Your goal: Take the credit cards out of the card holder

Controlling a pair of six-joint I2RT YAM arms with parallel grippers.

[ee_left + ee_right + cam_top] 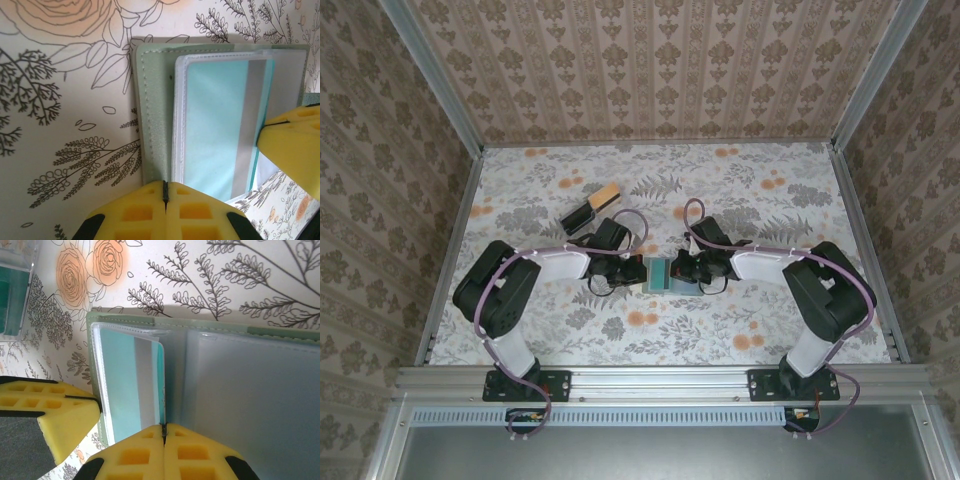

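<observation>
Seeing the left pincer (165, 192) shut on the card holder (152, 115) and the right pincer (164, 432) seemingly nipping the credit card (125, 385), I'd pull straight along the sleeve (150, 333).

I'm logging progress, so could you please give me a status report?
Left gripper: jaws shut at the open card holder's edge; right gripper: jaws shut at the teal card's edge. Teal card in its clear sleeve. Black-and-orange block behind, apart.
</observation>
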